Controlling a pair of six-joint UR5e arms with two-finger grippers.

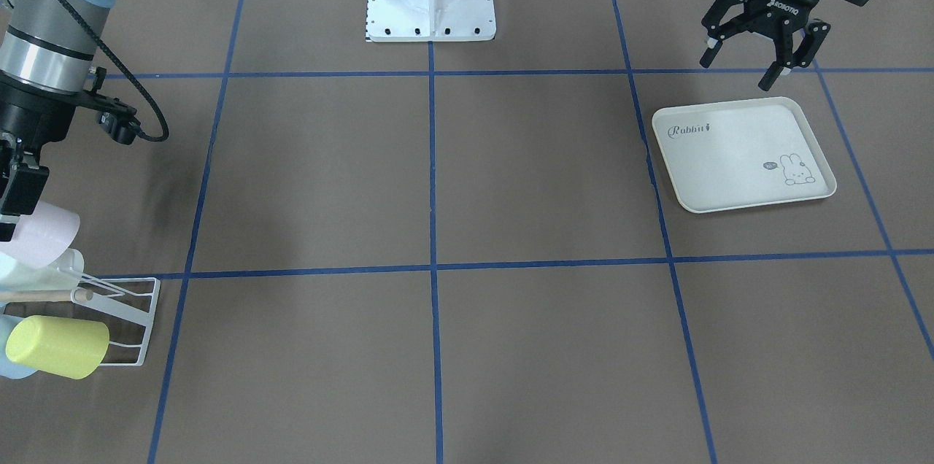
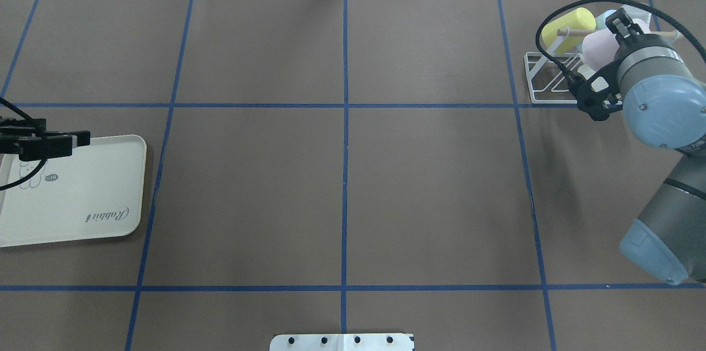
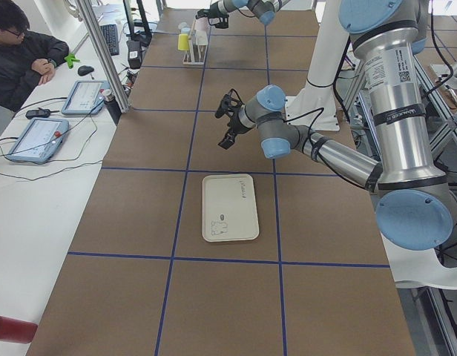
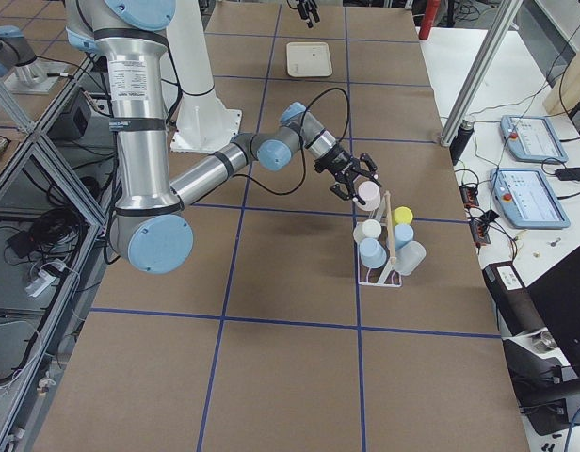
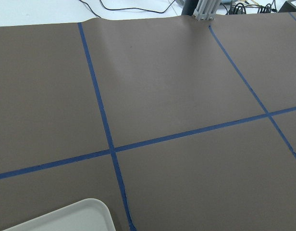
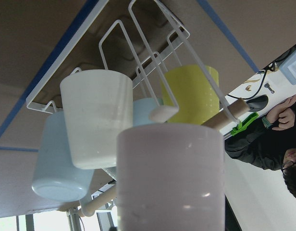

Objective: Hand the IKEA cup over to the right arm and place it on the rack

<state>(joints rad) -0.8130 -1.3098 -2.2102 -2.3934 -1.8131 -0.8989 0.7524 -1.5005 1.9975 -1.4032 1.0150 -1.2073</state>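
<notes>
While the brown bench (image 1: pixel 511 179), crossed by blue tape lines, is carrying everything, the right arm (image 2: pixel 662 97) is reaching out to the far corner on its own side, with its long black cable looping past the wrist. The left arm (image 3: pixel 325 152) is hanging over the opposite side of the bench. The left fingers (image 1: pixel 740 64) are standing spread wide apart above the edge of the cream rabbit-printed tray (image 1: pixel 730 157), which is lying flat. The white wire rack (image 1: pixel 149 318) is standing at the right arm's corner. It is carrying a yellow cup (image 1: pixel 58 347), a white cup (image 6: pixel 95 115) and a light-blue cup (image 6: pixel 52 163) on its prongs, with a wooden rod (image 2: pixel 571 32) running between them. The right fingers (image 4: pixel 363 186) are gripping the pale pink IKEA cup (image 1: pixel 47 230) and holding it tilted just above the rack, close to the white cup. A rounded prong tip is showing right at the pink cup's far edge, though I cannot tell whether they are touching.
</notes>
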